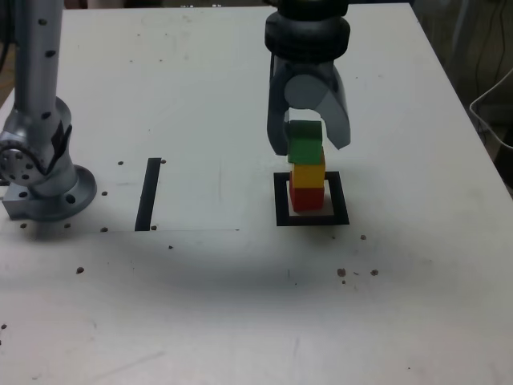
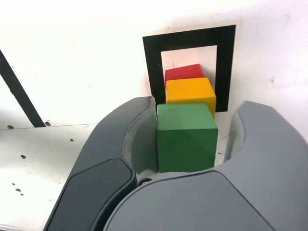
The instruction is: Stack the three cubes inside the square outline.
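On the white table (image 1: pixel 240 321), nearest the exterior camera, lies a scatter of small dark specks. Farther in, at about 3 o'clock from the straight black strip (image 1: pixel 148 194), the square outline (image 1: pixel 280 200) frames a stack of all three cubes. The red cube (image 1: pixel 306 197) sits on the white centre inside the outline, the yellow cube (image 1: pixel 308 173) rests on it, and the green cube (image 1: pixel 304 144) tops the pile, set slightly askew and nudged toward the exterior view's left.

The pincer (image 1: pixel 309 144) hangs straight down over the stack, its two grey fingers flanking the green cube at 9 and 3 o'clock. In the wrist view the pincer (image 2: pixel 185 139) stands parted: a clear gap shows between the green cube (image 2: pixel 186 137) and the finger on one side, while the other finger lies just beside the cube's opposite face, and whether it touches there I cannot tell. The cube stands on the yellow cube (image 2: pixel 190 91) below, with the red cube (image 2: pixel 183 73) peeking out beyond it inside the outline (image 2: pixel 154 62).

At about 9 o'clock from the strip, near the exterior view's left edge, the arm's round silver base (image 1: pixel 48 188) is bolted to the table, its column rising out of frame.
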You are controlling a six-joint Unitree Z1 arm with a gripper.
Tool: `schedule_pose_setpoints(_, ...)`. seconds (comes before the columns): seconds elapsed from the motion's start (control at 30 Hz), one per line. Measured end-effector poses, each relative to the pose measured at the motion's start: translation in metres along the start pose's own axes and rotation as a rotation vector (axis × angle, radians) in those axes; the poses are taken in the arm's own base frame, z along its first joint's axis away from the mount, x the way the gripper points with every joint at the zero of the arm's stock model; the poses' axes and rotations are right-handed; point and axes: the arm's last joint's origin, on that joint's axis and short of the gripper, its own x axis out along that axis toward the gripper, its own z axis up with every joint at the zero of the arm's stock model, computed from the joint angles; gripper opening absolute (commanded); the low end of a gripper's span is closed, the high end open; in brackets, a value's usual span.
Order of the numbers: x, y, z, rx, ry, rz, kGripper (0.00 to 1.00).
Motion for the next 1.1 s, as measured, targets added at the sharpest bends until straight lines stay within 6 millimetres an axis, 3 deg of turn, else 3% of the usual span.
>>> schedule_pose_setpoints(0.53, -0.001, 0.0, -0.002, 0.007, 0.016, 0.004, 1.0)
schedule_pose_setpoints(1.1, -0.03, 0.0, -0.039, 0.062, 0.067, 0.009, 1.0)
